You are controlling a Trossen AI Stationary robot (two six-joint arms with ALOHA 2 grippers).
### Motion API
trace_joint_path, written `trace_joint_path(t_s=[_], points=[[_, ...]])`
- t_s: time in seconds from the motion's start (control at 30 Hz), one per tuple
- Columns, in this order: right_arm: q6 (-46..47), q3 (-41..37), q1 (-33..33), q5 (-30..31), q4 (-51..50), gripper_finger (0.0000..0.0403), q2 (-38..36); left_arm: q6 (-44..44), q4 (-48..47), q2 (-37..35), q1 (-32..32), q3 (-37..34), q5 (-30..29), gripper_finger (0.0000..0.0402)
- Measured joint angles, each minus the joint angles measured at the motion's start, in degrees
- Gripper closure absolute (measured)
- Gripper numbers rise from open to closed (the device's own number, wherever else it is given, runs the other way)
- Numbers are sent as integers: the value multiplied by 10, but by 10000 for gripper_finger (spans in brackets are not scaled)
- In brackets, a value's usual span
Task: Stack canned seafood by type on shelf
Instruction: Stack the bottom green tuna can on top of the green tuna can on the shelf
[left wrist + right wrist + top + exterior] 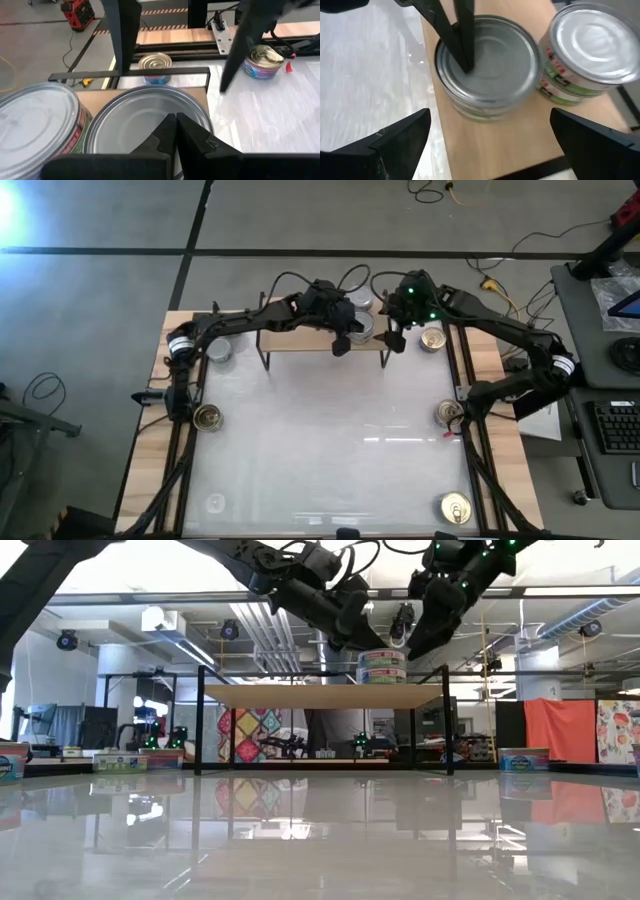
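Where shelf (320, 695) stands, glossy white tabletop (330, 440) mirrors workshop.

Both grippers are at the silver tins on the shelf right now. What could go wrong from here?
1. The shut left gripper presses its tips on the silver tin's lid, which stands near the shelf edge; a sideways drag might push it off.
2. The open right gripper hangs close by; the arms could collide.

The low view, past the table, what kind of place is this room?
Probably a robotics lab or workshop, not a shop or kitchen. Exposed ceiling ducts run overhead, an orange cloth partition screens one side, and from above a desk with a keyboard sits on bare concrete crossed by loose cables.
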Motion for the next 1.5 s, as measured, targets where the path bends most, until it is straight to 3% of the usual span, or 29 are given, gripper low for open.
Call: trace_joint_path(t_s=[0.43, 0.67, 0.97, 1.5], points=[[9, -4, 0, 10, -2, 3, -56, 5, -25, -51, -7, 0, 1, 402], [19, -34, 5, 10, -2, 3, -93, 37, -139, -101, 3, 0, -85, 402], [39, -78, 28, 10, 3, 3, -125, 24, -166, -49, 19, -10, -112, 402], [46, -77, 50, 24, 3, 3, -125, 17, -153, -29, 12, -10, -85, 402]])
